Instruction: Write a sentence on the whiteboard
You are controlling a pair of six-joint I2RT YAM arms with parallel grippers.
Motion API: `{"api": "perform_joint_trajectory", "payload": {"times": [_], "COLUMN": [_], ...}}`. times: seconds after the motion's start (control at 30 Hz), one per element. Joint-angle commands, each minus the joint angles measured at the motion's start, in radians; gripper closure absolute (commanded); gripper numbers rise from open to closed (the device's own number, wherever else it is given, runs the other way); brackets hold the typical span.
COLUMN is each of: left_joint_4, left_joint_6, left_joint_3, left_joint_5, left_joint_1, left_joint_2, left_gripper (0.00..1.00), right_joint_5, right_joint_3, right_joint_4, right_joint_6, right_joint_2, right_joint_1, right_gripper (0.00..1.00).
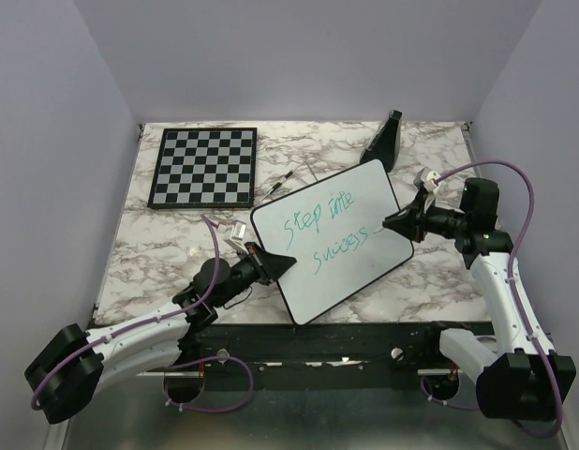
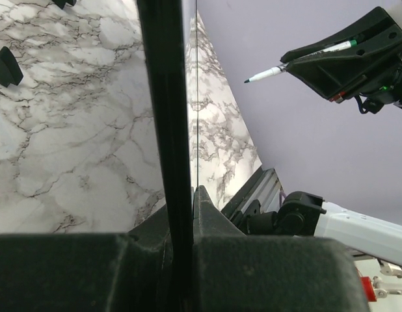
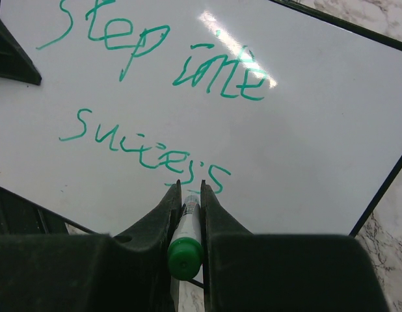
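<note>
The whiteboard point(image 1: 350, 258) lies turned diagonally at the table's middle. It bears the teal-green sentence point(image 1: 319, 230), which reads "Step into success" in two lines, also clear in the right wrist view point(image 3: 155, 65). My left gripper point(image 1: 288, 262) is shut on the board's left rim, seen edge-on in the left wrist view point(image 2: 163, 97). My right gripper point(image 1: 388, 223) is shut on a green-capped marker point(image 3: 187, 240). Its tip is just past the last "s", at the board's right side. The marker also shows in the left wrist view point(image 2: 298, 62).
A black-and-white chessboard point(image 1: 203, 166) lies at the back left. A black wedge-shaped object point(image 1: 383, 138) stands at the back right. A thin dark stick point(image 1: 282, 183) lies between the chessboard and the whiteboard. A black rail point(image 1: 318, 333) runs along the table's near edge.
</note>
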Motion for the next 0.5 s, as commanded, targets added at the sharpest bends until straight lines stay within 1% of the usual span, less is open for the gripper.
{"api": "perform_joint_trajectory", "payload": {"times": [0.0,0.07,0.13,0.33,0.47], "left_joint_4": [0.076,0.077,0.074,0.067,0.061], "left_joint_6": [0.002,-0.003,-0.008,-0.015,-0.018], "left_joint_3": [0.001,0.001,0.001,0.006,0.010], "left_joint_5": [0.012,0.016,0.016,0.019,0.022], "left_joint_1": [0.001,0.000,0.000,0.001,0.001], "left_joint_2": [0.003,0.001,-0.005,-0.005,-0.005], "left_gripper": [1.00,1.00,1.00,1.00,1.00], "right_joint_5": [0.079,0.146,0.162,0.150,0.142], "right_joint_3": [0.018,0.008,0.001,-0.025,0.017], "right_joint_4": [0.020,0.045,0.065,0.138,0.145], "right_joint_6": [-0.020,-0.001,-0.018,-0.070,-0.063], "right_joint_2": [-0.017,-0.012,-0.006,0.040,0.097], "right_joint_1": [-0.006,-0.006,-0.008,-0.008,-0.023], "right_gripper": [0.99,0.99,0.99,0.99,0.99]}}
